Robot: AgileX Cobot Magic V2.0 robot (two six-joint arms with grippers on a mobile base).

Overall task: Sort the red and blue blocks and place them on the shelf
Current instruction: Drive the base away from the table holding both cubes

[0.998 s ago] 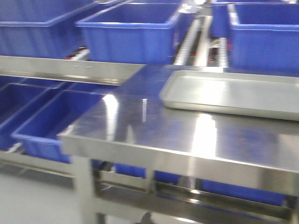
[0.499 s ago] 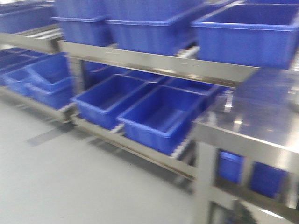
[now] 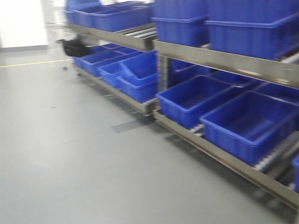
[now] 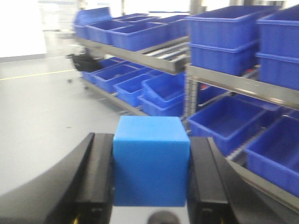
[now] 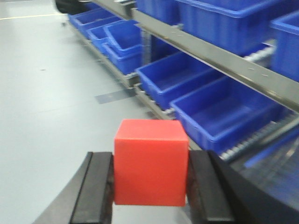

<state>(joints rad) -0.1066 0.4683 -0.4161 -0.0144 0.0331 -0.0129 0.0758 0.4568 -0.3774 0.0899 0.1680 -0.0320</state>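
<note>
Here, left gripper: clenched on the blue block, black fingers pressed against two opposite faces.
Right gripper: clenched on the red block, held the same way, above the floor.
Grey floor: smooth, running along the rack's front.
Shelf: to the right, well apart from both blocks; two tiers with steel front rails.
Blue bins: in rows on both tiers.
Far end: a dark object by the shelf, too blurred to name; a yellow floor line.
</note>
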